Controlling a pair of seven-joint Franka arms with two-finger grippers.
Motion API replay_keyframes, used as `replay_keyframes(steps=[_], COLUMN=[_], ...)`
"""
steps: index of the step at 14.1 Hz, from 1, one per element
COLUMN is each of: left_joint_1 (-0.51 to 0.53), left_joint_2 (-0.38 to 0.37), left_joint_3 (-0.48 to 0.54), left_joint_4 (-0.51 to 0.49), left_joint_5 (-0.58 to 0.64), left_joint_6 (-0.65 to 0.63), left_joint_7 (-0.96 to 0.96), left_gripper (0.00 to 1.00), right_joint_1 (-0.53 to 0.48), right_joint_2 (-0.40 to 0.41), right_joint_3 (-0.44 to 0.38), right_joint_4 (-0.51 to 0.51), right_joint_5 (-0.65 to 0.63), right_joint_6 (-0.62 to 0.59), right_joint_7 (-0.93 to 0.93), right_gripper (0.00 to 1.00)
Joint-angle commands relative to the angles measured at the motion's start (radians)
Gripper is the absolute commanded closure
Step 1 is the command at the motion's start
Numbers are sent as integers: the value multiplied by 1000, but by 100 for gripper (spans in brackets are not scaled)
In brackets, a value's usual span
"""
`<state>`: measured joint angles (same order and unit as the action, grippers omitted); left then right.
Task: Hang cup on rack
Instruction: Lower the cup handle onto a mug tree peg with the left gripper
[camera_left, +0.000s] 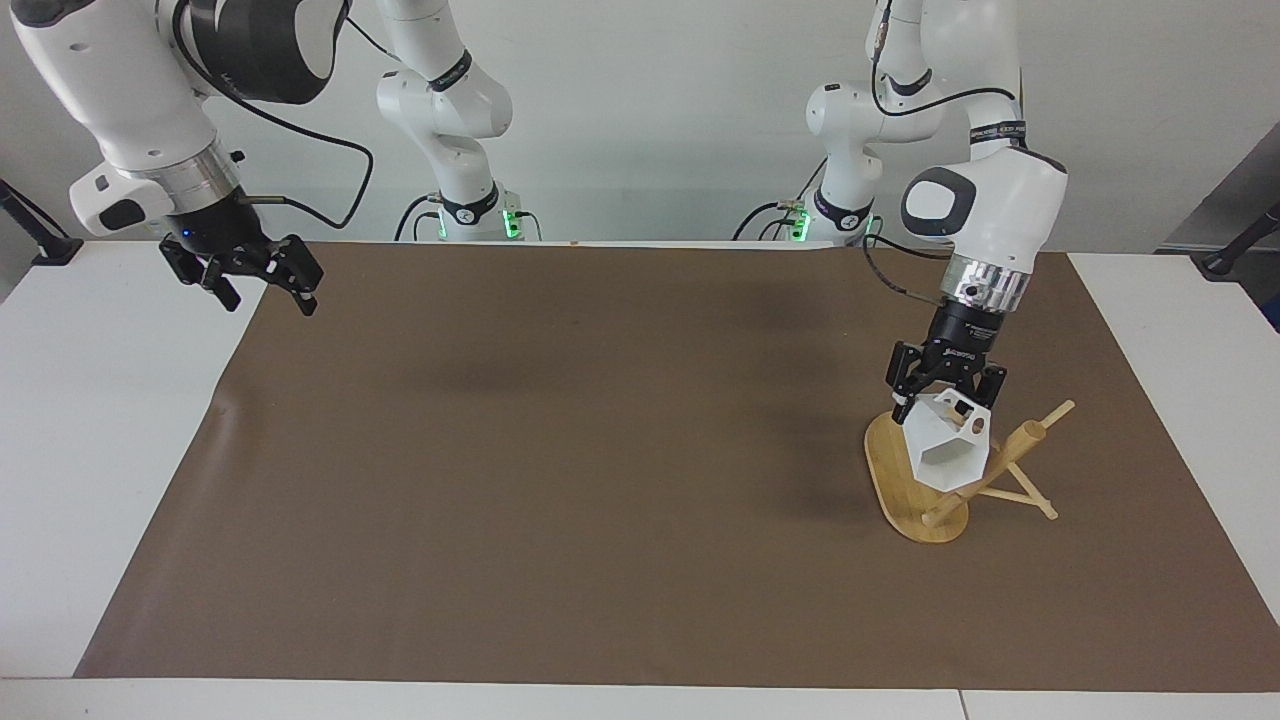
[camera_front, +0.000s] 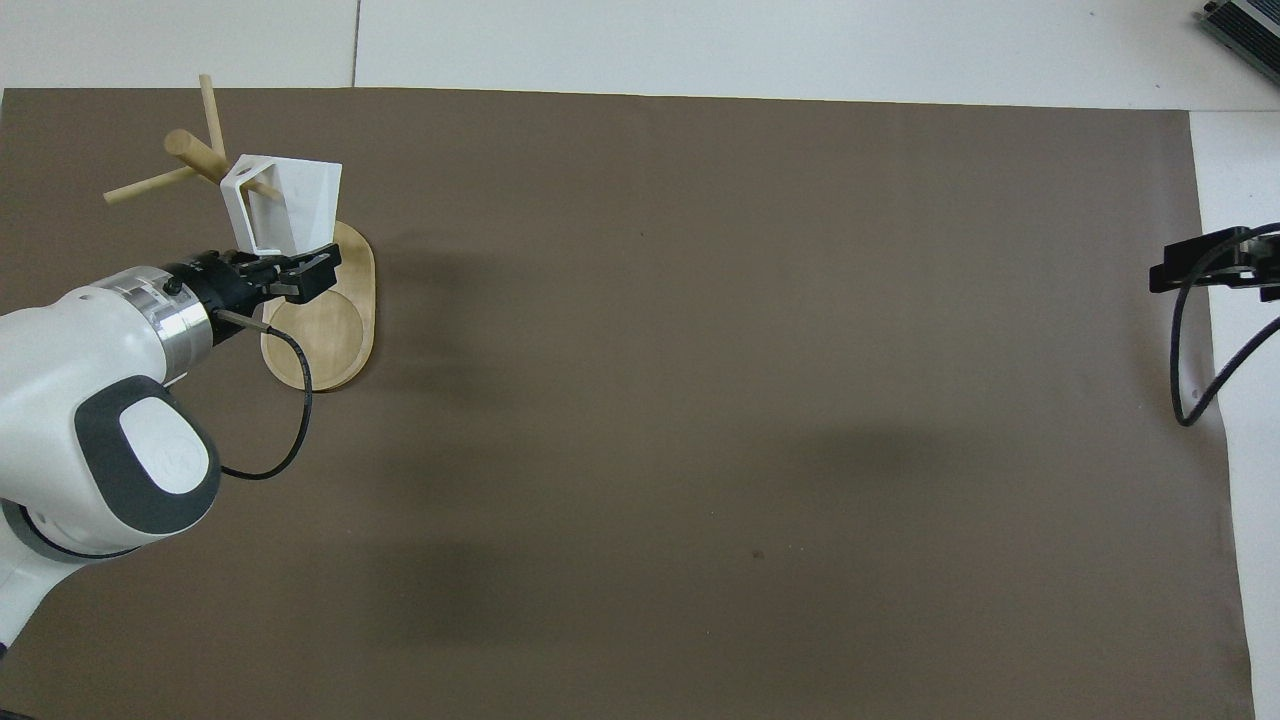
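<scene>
The white faceted cup is over the rack's oval base, with its mouth turned away from the robots. In the overhead view a thin peg passes through the cup's squared handle. The bamboo rack stands toward the left arm's end of the table. My left gripper is just above the cup, its fingers closed on the cup's base end; it also shows in the overhead view. My right gripper waits, open and empty, over the mat's corner at the right arm's end.
A brown mat covers most of the white table. The right gripper's tip and its cable show at the edge of the overhead view.
</scene>
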<state>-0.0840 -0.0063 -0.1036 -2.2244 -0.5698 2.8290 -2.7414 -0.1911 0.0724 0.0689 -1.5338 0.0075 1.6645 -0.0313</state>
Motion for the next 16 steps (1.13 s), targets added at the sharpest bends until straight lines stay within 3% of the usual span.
replay_keyframes(steps=[1,2,11,16], left_joint_1=[3,3,3,36], left_joint_2=[-4,-6,-8,-66], left_joint_3=[-2,-2,-1,1], left_joint_4=[-4,-3,29,34], left_joint_5=[18,18,22,25], left_joint_6=[23,23,7,-68], left_joint_7=[-83,-70,-53,-17], left_gripper=[21,1,0,0], right_joint_1=[-5,-5,-5,-5], right_joint_2=[-16,-14,-14,-16], right_joint_3=[6,6,6,6], right_joint_4=[-19,-19,-19,-19], right_joint_5=[3,3,3,3], right_joint_6=[4,4,4,4], right_joint_7=[16,16,16,16], right_gripper=[0,0,0,0])
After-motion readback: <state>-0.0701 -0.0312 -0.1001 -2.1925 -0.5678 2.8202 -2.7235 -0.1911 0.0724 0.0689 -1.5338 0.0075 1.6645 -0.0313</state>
